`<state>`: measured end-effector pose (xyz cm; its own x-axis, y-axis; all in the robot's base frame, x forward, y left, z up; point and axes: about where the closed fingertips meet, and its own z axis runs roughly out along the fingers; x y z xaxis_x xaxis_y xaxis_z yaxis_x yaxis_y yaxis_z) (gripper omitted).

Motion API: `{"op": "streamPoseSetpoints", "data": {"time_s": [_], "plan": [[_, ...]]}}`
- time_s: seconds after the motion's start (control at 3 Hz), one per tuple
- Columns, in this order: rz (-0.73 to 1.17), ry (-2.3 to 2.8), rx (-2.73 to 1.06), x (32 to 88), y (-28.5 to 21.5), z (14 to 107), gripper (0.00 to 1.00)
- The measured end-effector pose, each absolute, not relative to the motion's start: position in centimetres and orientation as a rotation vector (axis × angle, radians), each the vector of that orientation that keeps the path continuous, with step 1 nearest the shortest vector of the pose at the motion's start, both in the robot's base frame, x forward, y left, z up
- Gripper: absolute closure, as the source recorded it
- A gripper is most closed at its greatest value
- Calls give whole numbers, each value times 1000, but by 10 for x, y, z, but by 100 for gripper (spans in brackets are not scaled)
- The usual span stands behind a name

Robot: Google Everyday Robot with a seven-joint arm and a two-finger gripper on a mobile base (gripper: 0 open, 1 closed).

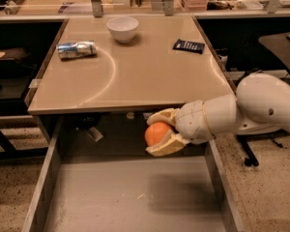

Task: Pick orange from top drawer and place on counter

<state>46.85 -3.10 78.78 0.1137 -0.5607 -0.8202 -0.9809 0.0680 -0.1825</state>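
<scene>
The orange point(156, 132) is held between the two cream fingers of my gripper point(159, 132), which is shut on it. The gripper comes in from the right on a white arm and holds the orange in the air above the open top drawer point(130, 197), just below the front edge of the counter point(135, 71). The drawer's grey floor shows nothing else lying on it.
On the counter stand a white bowl point(123, 28) at the back, a crushed silver can point(76, 50) at the left and a dark flat packet point(188, 46) at the right. Black chair bases and desks flank the counter.
</scene>
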Motion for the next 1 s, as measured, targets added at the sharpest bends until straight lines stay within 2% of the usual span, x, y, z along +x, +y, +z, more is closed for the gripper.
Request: {"op": "streamPoseSetpoints", "data": {"time_s": [0.33,0.67,1.0], "plan": [[610,1511,-1618,485,-44,841,100],[610,1511,-1618,485,-44,841,100],[513,1454,-1577,510,-46,866,100]]}}
